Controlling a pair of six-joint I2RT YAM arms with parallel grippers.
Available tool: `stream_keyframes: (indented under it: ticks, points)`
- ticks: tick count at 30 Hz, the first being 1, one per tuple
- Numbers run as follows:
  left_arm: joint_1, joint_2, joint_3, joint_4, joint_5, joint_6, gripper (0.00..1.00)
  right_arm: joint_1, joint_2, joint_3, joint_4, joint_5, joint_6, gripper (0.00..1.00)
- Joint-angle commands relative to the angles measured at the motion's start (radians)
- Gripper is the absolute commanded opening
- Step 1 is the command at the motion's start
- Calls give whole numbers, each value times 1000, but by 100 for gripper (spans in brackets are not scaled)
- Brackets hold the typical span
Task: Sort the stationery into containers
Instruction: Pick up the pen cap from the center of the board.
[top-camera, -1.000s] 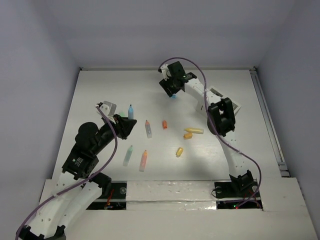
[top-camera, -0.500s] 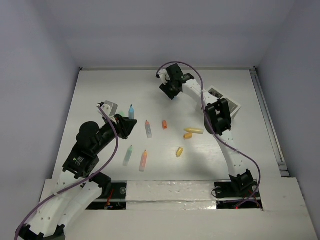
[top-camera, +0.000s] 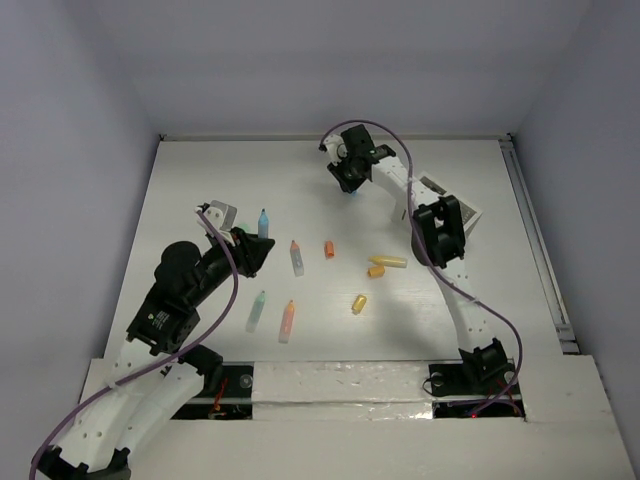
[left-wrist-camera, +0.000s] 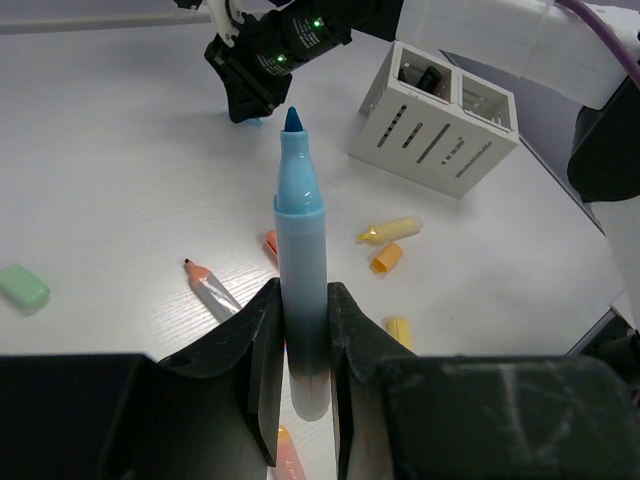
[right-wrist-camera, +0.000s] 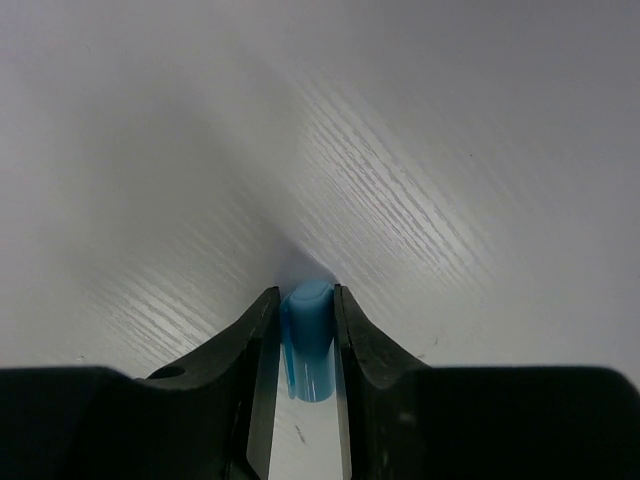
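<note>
Both held something: the left gripper (left-wrist-camera: 303, 305) clamped an uncapped blue marker (left-wrist-camera: 299, 240), the right gripper (top-camera: 346, 188) a blue cap (right-wrist-camera: 308, 335), upper centre. Misaligned capping might dislodge either.

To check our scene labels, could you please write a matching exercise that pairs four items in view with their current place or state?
Things:
1. light blue marker
2. blue cap
3. white box
4. yellow highlighter

States:
A. lying flat on the table
B. upright and uncapped, clamped between the fingers of the left gripper
C. standing with its slotted side towards the left wrist camera
D. held by the right gripper

Pairs: 1-B, 2-D, 3-C, 4-A
</note>
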Motion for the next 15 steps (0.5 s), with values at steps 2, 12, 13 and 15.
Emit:
stream_keyframes:
  ticks: [2, 12, 13, 15]
  points:
    - [-2, 3, 7, 47, 3, 8, 0, -4, -118, -120, 83, -47, 77, 11]
    - [-2, 8, 4, 114, 105, -46, 0, -4, -751, -875, 851, -375, 655, 2]
    - [-2, 14, 4, 127, 139, -58, 0, -4, -844, -933, 1003, -404, 789, 1]
    - [-2, 23, 5, 172, 168, -93, 0, -4, -916, -1097, 1165, -467, 927, 1]
